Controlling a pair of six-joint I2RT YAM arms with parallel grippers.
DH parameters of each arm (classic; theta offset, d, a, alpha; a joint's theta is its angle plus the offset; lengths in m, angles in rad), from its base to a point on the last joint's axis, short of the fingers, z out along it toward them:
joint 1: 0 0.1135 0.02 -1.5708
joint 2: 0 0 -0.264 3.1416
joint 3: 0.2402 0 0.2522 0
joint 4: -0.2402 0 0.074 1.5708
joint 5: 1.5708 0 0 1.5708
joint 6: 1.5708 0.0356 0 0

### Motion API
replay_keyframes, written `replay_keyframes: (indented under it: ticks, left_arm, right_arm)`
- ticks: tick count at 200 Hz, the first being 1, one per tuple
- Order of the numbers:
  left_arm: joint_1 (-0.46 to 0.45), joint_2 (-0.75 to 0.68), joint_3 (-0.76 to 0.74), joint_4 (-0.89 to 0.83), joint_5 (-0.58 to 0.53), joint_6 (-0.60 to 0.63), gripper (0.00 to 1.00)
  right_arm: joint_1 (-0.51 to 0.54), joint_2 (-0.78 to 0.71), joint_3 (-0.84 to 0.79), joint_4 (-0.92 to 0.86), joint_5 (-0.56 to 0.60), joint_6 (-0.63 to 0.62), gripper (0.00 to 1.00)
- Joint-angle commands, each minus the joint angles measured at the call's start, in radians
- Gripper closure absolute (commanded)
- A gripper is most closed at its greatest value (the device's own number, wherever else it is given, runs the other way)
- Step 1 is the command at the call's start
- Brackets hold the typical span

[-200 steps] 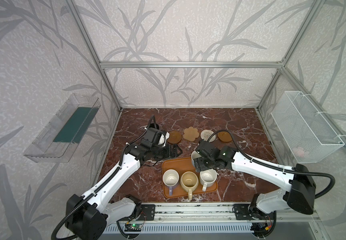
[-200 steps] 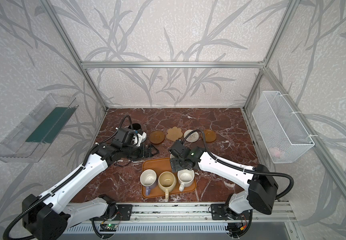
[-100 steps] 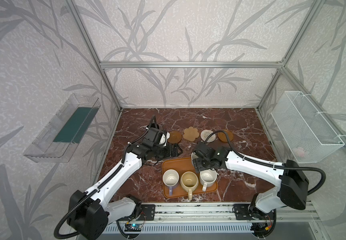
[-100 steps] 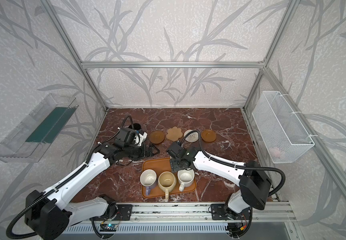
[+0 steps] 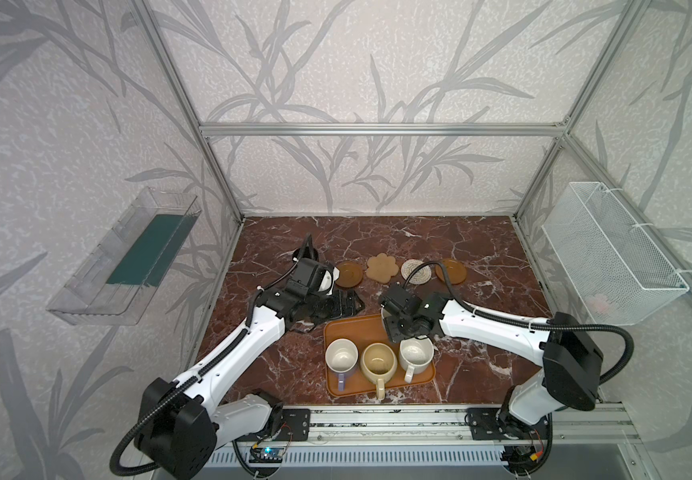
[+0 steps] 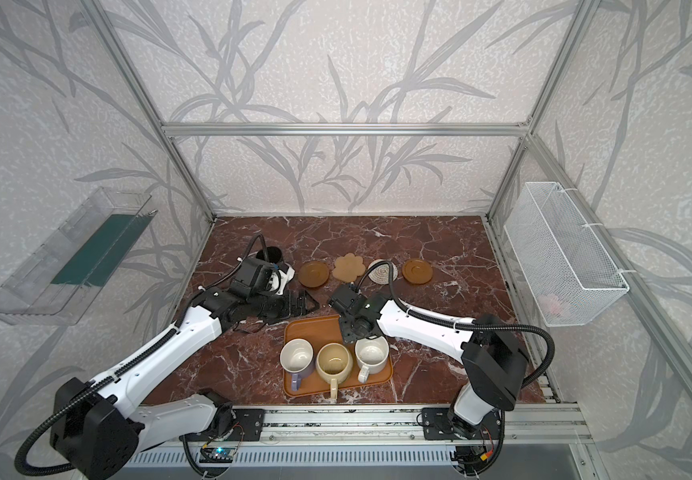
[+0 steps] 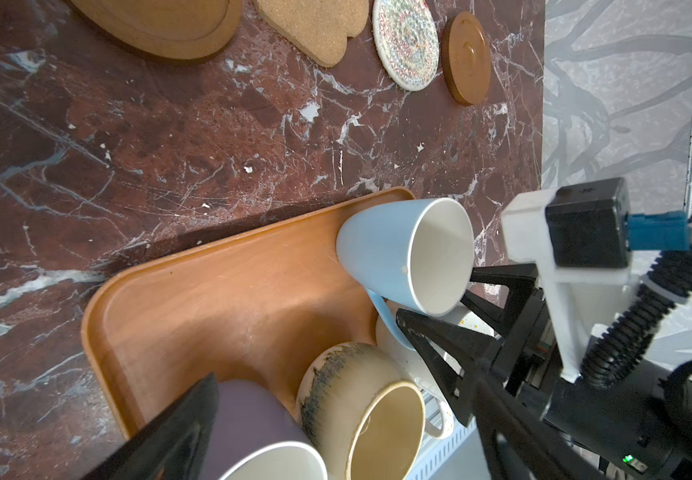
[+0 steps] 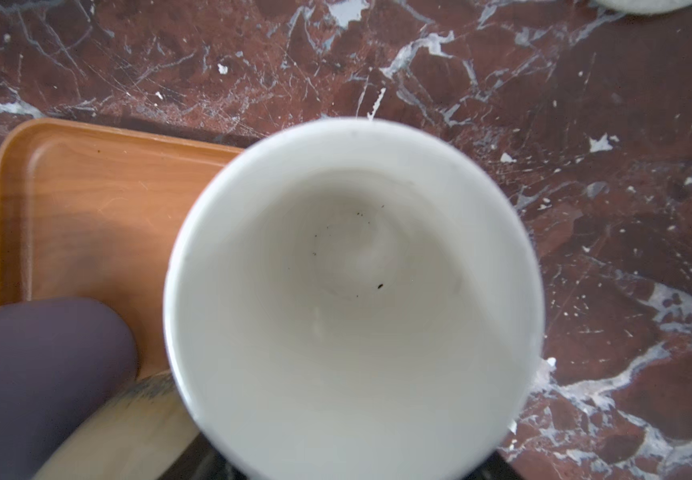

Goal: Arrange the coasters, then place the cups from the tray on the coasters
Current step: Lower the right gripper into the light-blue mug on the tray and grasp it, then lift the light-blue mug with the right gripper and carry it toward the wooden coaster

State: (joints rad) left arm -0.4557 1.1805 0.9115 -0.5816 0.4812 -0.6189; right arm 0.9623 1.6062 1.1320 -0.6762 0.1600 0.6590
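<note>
Moved: right end effector (image 7: 434, 297) has come nearer, over the far right corner of the flat orange-brown tray (image 7: 194, 299), jaws narrowing.
Right end effector: 2 fingers straddle the light blue ceramic mug's handle; I cannot tell whether it is clamped yet.
Why: a handle grip likely keeps it upright for lifting.
Left end effector (image 5: 346, 305): fingers wide apart, empty, over the marble tabletop (image 5: 481, 249) by the tray's far left corner.
Coasters: tan flower-shaped coaster (image 5: 382, 268) and 3 round ones lie bare in a far row.

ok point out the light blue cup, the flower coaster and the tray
light blue cup (image 7: 377, 249): left wrist view, outer wall
flower coaster (image 5: 382, 267): in a top view, its centre
tray (image 5: 350, 329): in a top view, bare floor
</note>
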Motion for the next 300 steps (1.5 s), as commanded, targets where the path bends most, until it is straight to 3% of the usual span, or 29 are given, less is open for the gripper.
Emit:
replay_keyframes:
  ticks: [1,70,137,300]
  left_arm:
    - [-0.002,-0.01,-0.008,0.016,-0.016,-0.004,0.03]
    - [-0.002,-0.005,-0.018,0.025,-0.018,-0.012,0.03]
    - [-0.003,-0.011,-0.02,0.028,-0.02,-0.019,0.03]
    - [-0.001,-0.049,-0.048,0.069,-0.067,-0.076,0.03]
  right_arm:
    - [0.004,0.014,0.028,0.022,-0.003,-0.015,0.38]
    - [0.004,0.022,0.017,0.093,-0.085,-0.094,0.45]
    - [0.003,0.04,0.045,0.02,-0.034,-0.082,0.57]
    - [0.003,0.054,0.028,0.075,-0.02,-0.066,0.78]
